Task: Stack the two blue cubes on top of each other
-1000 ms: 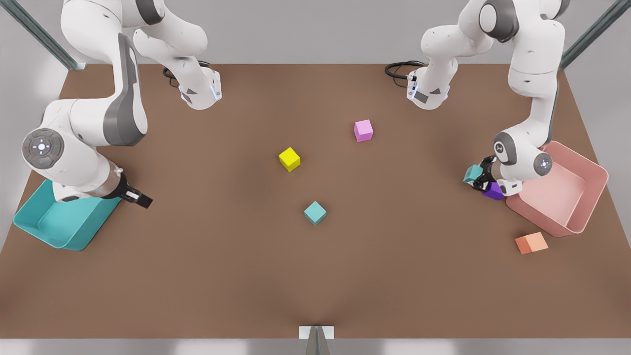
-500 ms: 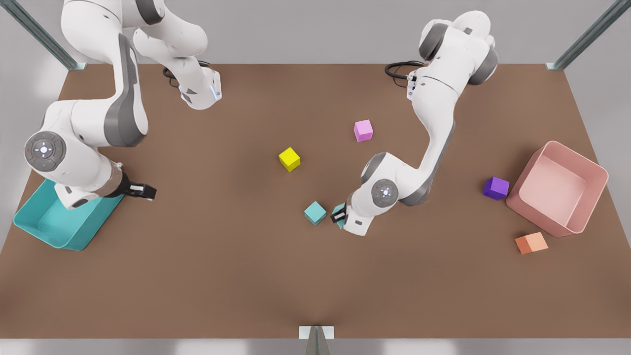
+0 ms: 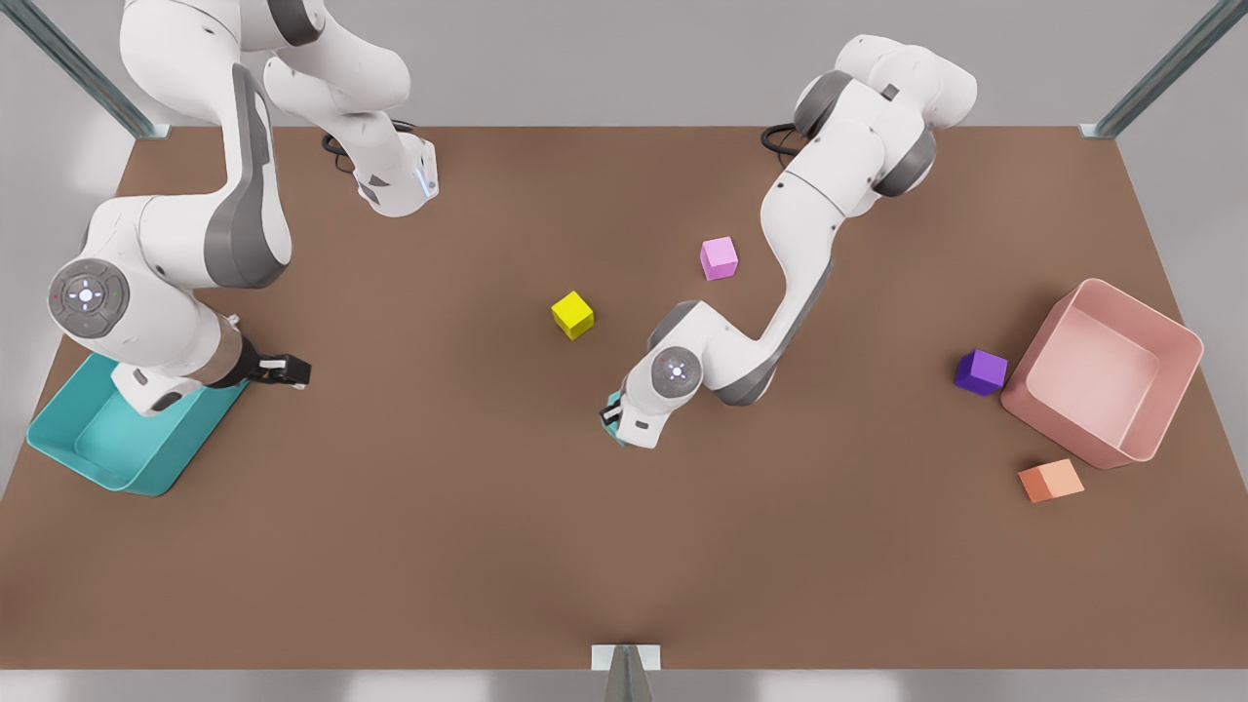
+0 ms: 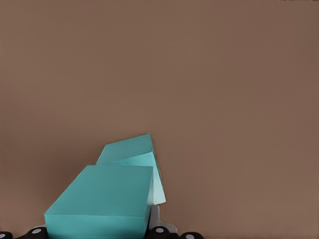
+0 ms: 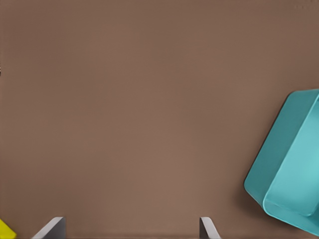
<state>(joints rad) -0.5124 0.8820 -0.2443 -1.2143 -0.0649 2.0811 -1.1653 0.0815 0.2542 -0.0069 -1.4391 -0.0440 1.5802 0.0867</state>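
In the left wrist view, my left gripper is shut on one blue cube (image 4: 99, 204), which sits close to the camera. The second blue cube (image 4: 130, 152) lies on the table just beyond it, partly covered and turned at a different angle. I cannot tell whether the two touch. In the front view, my left gripper (image 3: 614, 419) is at the table's middle, on the arm reaching in from the front view's right. Only slivers of blue cube (image 3: 613, 400) show beside that gripper. My right gripper (image 3: 292, 370) waits open near the teal bin, holding nothing.
A yellow cube (image 3: 572, 315) and a pink cube (image 3: 719, 258) lie behind the left gripper. On the front view's right are a purple cube (image 3: 981, 371), an orange cube (image 3: 1050, 481) and a pink bin (image 3: 1107, 370). The teal bin (image 3: 127, 448) is at the left.
My left gripper carried its blue cube from beside the purple cube across to the middle, over the other blue cube. My right gripper shifted only slightly.
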